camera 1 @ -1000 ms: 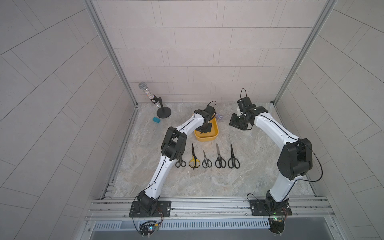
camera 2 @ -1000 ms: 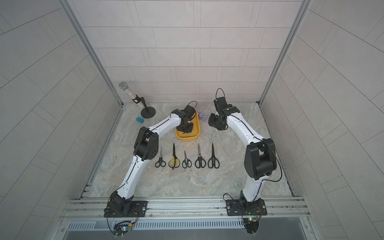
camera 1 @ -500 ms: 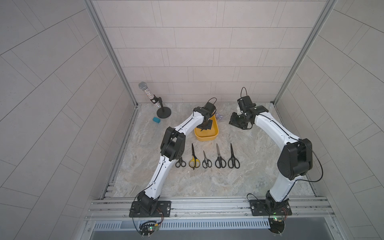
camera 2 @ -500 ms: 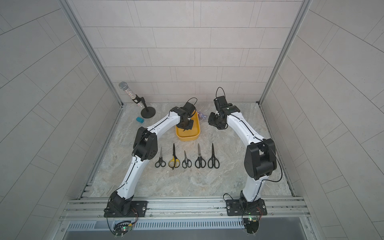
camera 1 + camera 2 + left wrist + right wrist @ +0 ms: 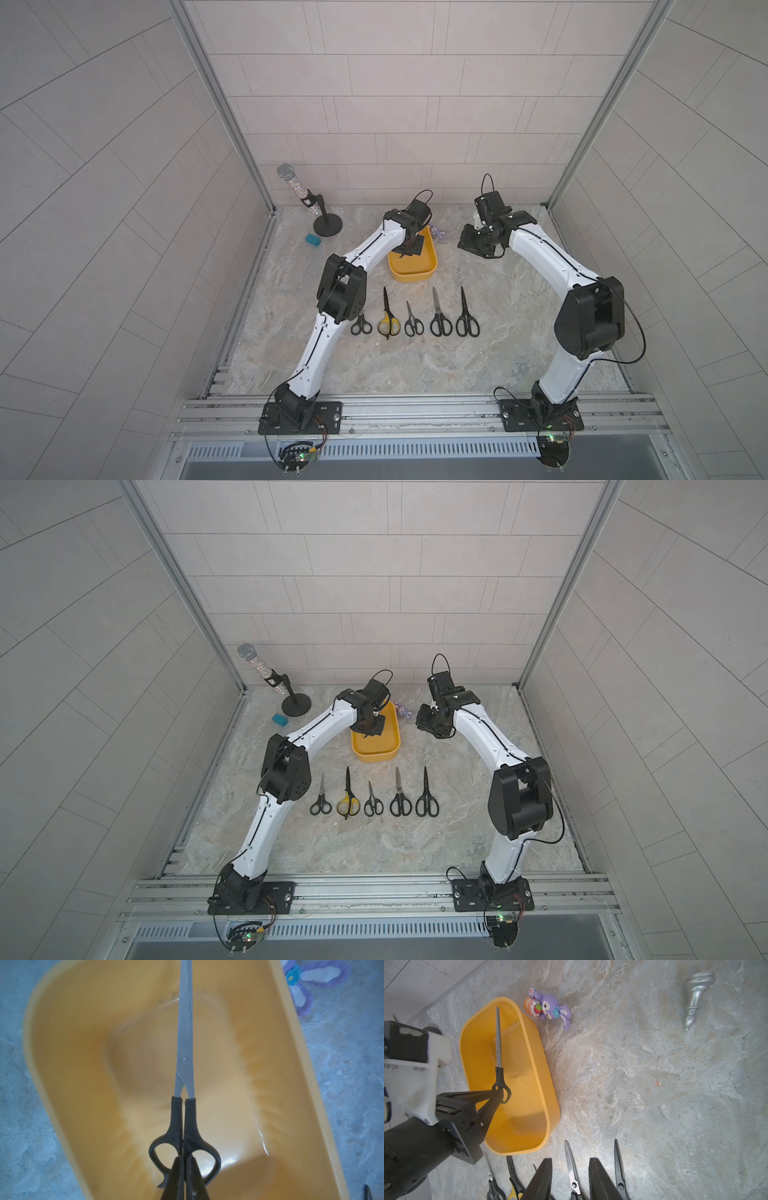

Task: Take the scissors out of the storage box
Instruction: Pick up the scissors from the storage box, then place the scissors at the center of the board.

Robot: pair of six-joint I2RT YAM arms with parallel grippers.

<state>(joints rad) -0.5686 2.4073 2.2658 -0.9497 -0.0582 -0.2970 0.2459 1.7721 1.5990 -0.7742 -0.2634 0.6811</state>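
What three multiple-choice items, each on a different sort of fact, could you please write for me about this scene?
1. Where does the purple bunny toy lie?
A) inside the storage box
B) on the table, just outside the storage box
C) among the row of scissors

2. How many pairs of scissors lie in a row on the table?
A) three
B) seven
C) five

3. What is the left tool doing?
A) shut on the handle of the silver-bladed scissors
B) standing open and empty
C) shut on the storage box's rim

Answers:
1 B: the right wrist view shows the toy on the table outside the rim.
2 C: both top views show five.
3 A: the left wrist view shows it pinching the black loop handle.
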